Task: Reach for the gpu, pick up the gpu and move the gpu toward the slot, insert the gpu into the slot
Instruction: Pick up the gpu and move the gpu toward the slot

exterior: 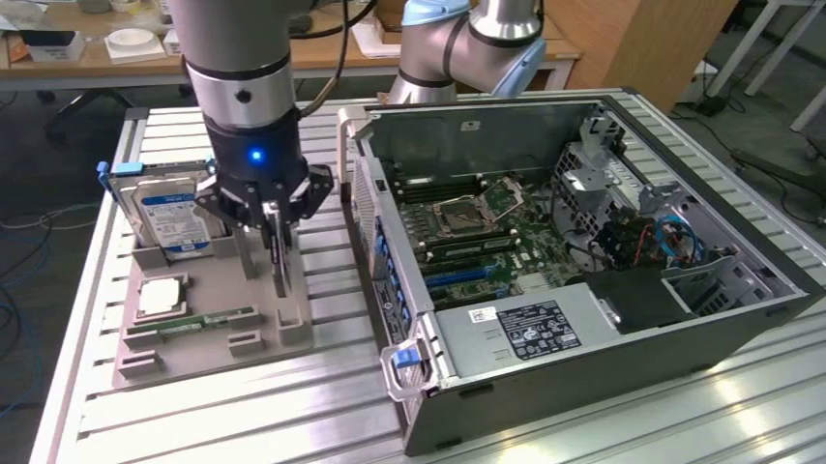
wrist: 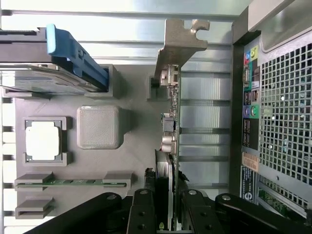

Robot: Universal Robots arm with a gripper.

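End effector (wrist: 165, 197) grips gpu (wrist: 174, 122) — hard-drive label (exterior: 170, 215) unreadable.

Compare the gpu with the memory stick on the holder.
The gpu is tall, with a metal end bracket; the memory stick is green, low and slim. The gripper grips the gpu; the stick is untouched. The stick stands on edge in the grey holder.

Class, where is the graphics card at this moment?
The graphics card is held in the air above the grey tray, on the exterior view's left of the open computer case, beside the hard drive, with the gripper closed on it.
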